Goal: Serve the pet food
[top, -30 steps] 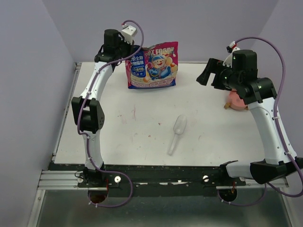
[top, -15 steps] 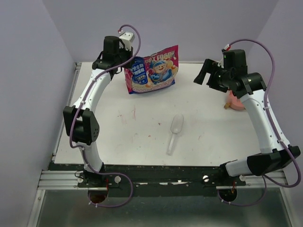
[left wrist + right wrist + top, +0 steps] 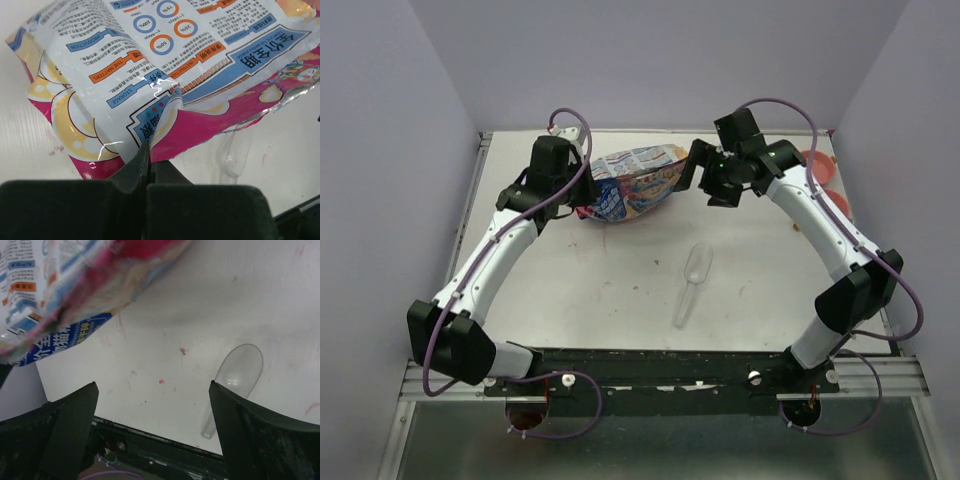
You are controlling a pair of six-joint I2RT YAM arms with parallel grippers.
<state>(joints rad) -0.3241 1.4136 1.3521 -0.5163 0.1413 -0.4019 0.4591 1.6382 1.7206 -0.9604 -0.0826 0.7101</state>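
Observation:
The glossy pink-and-blue bag (image 3: 635, 183) hangs tilted on its side over the back of the table. My left gripper (image 3: 582, 207) is shut on the bag's left edge. In the left wrist view the jaws (image 3: 147, 145) pinch a fold of the bag (image 3: 190, 60). My right gripper (image 3: 692, 168) stands open at the bag's right end, with nothing between its fingers. In the right wrist view it (image 3: 152, 390) hovers above the table, with the bag (image 3: 65, 290) at the upper left. The clear scoop (image 3: 692, 282) lies mid-table. The pet food itself is out of view.
A pink-orange dish (image 3: 820, 168) sits at the back right, partly behind the right arm. The scoop (image 3: 235, 375) shows below the right gripper, and faintly past the bag (image 3: 235, 155) in the left wrist view. The table's black front rail (image 3: 670, 362) runs along the near edge.
The left gripper has carried the bag forward off its upright stand and tipped it sideways. The right arm has swung left from the back right to the bag's right end, still open.

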